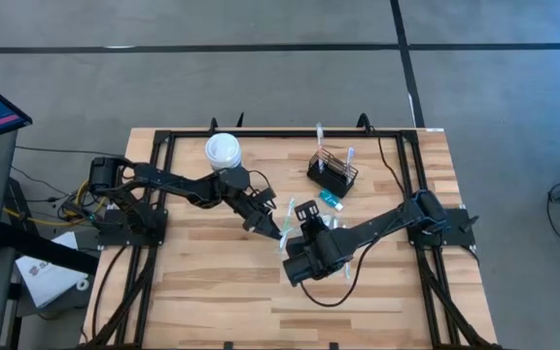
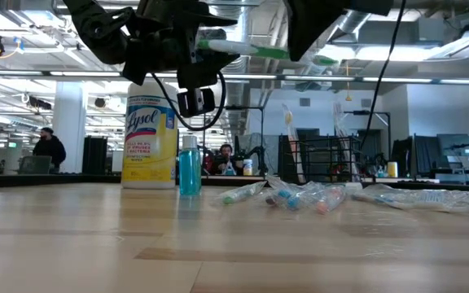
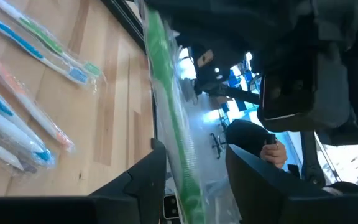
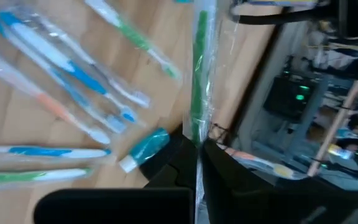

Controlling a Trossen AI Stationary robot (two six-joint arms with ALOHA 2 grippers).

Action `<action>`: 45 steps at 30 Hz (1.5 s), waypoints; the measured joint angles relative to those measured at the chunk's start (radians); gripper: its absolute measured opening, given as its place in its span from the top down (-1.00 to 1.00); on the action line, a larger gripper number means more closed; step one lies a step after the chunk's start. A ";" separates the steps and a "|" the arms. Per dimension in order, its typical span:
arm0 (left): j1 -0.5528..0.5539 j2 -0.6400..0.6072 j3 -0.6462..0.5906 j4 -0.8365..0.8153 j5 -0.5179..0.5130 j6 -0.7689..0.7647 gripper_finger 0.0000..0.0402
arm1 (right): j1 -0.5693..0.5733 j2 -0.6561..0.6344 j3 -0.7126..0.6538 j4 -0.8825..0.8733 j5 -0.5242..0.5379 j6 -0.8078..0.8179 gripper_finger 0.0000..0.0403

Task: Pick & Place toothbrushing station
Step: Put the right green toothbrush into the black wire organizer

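A green toothbrush in a clear wrapper hangs about level, high above the table, between my two grippers at the table's middle. My right gripper is shut on its wrapper. My left gripper is open, with one finger on either side of the wrapped brush. The toothbrushing station, a black wire-mesh caddy, stands at the far right with two brushes upright in it. Several wrapped toothbrushes lie flat on the table between the station and the grippers. My right gripper pinches the clear wrapper between its shut fingers, near one end of the green toothbrush. The brush runs on past the fingertips and is lifted clear of the table. My left gripper has the wrapped brush in its gap; I cannot tell whether its fingers touch the wrapper.
A yellow canister with a white lid stands at the far left, beside my left arm. A small blue bottle stands upright next to it. A black frame borders the wooden table. Bare wood lies toward the near edge.
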State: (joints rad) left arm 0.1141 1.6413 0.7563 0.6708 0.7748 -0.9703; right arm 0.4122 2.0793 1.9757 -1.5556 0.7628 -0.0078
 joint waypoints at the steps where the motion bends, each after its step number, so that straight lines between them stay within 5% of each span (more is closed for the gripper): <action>1: -0.001 0.000 0.000 -0.002 0.001 0.000 0.22 | 0.000 0.002 0.003 -0.001 0.002 0.000 1.00; 13: -0.002 0.000 0.000 -0.050 0.006 0.000 0.33 | 0.001 0.003 0.009 0.000 0.047 -0.003 1.00; 23: -0.001 0.001 -0.001 -0.066 0.003 -0.001 0.84 | 0.007 0.003 0.009 0.005 0.031 -0.003 1.00; 45: -0.001 0.000 0.000 -0.087 -0.079 0.149 0.96 | 0.028 0.002 0.014 0.022 0.002 -0.017 0.75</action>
State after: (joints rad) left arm 0.1131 1.6417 0.7559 0.5835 0.6957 -0.8209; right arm 0.4404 2.0815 1.9893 -1.5337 0.7646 -0.0253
